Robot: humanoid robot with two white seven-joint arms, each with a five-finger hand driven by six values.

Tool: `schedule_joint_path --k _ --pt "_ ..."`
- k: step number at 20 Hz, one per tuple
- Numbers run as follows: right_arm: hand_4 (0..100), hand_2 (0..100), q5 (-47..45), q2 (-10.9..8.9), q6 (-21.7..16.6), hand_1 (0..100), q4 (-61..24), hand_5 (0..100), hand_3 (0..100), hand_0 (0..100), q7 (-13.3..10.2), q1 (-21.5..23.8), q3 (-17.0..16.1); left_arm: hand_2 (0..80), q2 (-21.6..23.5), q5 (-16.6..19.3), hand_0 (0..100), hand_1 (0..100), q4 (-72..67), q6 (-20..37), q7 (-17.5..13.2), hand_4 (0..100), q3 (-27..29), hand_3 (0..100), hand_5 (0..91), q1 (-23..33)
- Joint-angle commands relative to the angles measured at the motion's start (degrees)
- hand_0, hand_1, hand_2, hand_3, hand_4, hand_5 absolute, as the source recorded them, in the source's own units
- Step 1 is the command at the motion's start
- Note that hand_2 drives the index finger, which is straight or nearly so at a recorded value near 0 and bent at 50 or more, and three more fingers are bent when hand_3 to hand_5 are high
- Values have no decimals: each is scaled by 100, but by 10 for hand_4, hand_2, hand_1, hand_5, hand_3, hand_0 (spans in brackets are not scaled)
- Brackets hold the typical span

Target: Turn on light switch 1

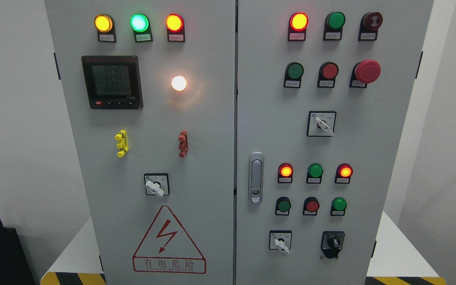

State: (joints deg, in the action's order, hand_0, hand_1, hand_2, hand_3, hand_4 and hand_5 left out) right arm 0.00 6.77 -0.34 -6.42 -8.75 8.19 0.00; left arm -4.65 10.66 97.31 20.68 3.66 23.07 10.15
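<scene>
- Cabinet [212, 158] of grey metal with two doors fills the head view, standing on a white surface [73, 249] edged with yellow-and-black stripes.
- Neither hand shows, so how far the fingers are open cannot be told, nor how either lies to any switch.
- Which control is light switch 1 cannot be told; the labels are too small to read.
- Left door carries a white-handled rotary switch [156, 185] above a red warning triangle [168, 241], below a digital meter [112, 82] and a glowing white lamp [179, 83].
- Right door carries white-handled rotary switches at mid height [321, 124] and near the bottom [280, 240], with a black selector [332, 243] beside the lower one.
</scene>
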Motion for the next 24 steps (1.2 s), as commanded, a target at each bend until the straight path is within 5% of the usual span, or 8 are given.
schedule_joint_path --k 1,4,13,19,24 --pt "0 0 -35 0 -1 389 0 0 0 120 -4 -1 62 178 175 -336 170 0 -2643 305 -93 461 1796 428 255 488" --pt "0 0 -35 0 -1 389 0 0 0 120 -4 -1 62 103 183 -354 164 0 -3655 314 -348 376 2007 331 204 505" --pt "0 0 -35 0 -1 389 0 0 0 120 -4 -1 62 16 297 -266 243 0 -6372 288 -462 206 2017 175 47 628" --pt "0 0 -35 0 -1 389 0 0 0 120 -4 -1 62 0 447 -204 296 0 -8077 183 -927 82 815 10 0 708" --pt "0 0 -35 0 -1 389 0 0 0 120 5 -1 62 0 482 -196 297 0 -8782 -553 -1367 19 -372 0 0 611"
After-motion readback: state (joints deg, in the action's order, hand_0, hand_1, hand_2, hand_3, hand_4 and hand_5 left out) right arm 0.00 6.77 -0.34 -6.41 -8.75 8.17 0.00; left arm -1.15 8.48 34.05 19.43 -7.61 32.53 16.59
